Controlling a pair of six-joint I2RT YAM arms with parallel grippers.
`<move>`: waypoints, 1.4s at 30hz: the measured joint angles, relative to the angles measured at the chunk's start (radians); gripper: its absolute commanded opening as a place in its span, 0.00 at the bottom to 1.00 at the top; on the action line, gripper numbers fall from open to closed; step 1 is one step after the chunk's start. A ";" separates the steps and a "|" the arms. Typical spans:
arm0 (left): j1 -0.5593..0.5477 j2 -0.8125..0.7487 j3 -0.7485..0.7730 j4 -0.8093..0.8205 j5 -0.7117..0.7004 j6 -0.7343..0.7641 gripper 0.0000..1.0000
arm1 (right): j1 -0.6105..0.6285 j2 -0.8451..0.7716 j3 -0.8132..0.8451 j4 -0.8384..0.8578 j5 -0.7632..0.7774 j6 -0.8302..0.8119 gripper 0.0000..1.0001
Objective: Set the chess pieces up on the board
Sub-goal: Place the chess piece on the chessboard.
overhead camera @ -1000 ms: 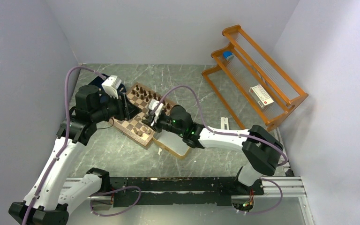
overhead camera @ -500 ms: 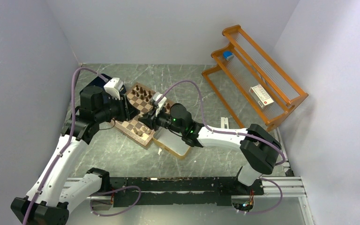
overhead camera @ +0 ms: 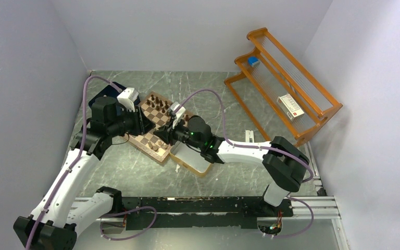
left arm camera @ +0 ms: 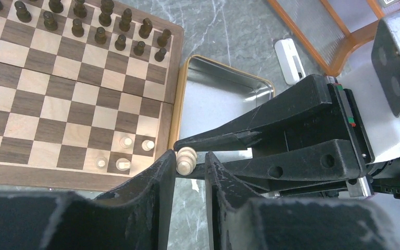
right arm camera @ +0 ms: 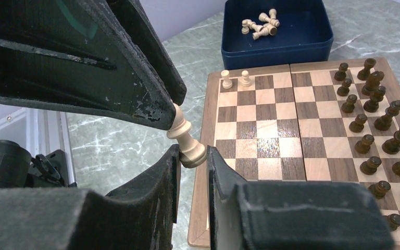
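A pale chess piece hangs in the air over the near rim of the board. My right gripper is shut on its base. My left gripper has its jaws narrowly open around the piece's head; one finger touches it and a small gap shows at the other. Dark pieces fill the board's far rows. Several pale pieces stand in its near corner. In the top view both grippers meet over the board.
A navy tray beyond the board holds several loose pale pieces. A silver gold-rimmed tin lies against the board's side under the right arm. An orange rack stands at the back right. A small white object lies beside the tin.
My left gripper has moved down a little and its jaws have narrowed around the piece's head. The right gripper has kept its grip and moved slightly toward the left arm.
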 measured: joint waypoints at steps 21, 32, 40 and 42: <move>0.000 0.010 -0.026 0.009 -0.009 0.012 0.17 | -0.012 0.016 0.002 0.031 0.006 0.057 0.04; -0.001 0.013 -0.032 0.019 -0.070 0.007 0.11 | -0.014 0.023 -0.010 0.039 -0.003 0.058 0.59; -0.001 0.048 -0.032 0.029 -0.265 0.008 0.10 | -0.015 -0.096 -0.141 0.014 0.009 0.031 0.96; -0.001 0.064 -0.032 0.029 -0.315 0.008 0.10 | -0.015 -0.154 -0.177 0.014 0.010 0.027 1.00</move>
